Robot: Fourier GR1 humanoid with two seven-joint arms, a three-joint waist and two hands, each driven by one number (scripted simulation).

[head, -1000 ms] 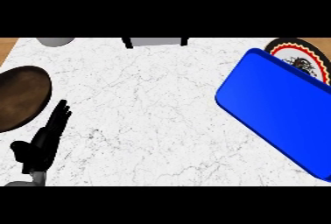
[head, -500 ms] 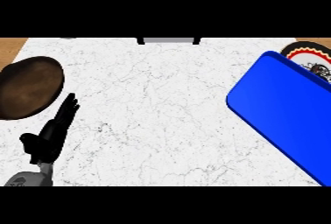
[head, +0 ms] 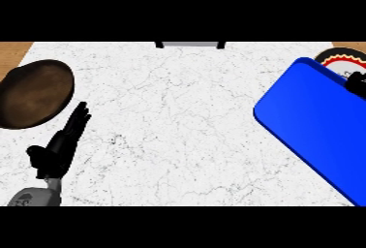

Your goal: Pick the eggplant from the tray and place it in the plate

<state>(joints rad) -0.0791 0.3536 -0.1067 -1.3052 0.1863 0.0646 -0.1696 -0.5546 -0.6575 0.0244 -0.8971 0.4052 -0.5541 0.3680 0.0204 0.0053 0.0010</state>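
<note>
Plate, brown, is seen at the bench left; left robot hand is held near it, fingers straight and pressed together; blue tray is set at right.

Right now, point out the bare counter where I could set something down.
The widest bare patch is the middle of the counter, between the left robot hand and the blue tray. The near edge below it is bare too. Crowded: the left side, where the hand lies beside the brown plate.
</note>
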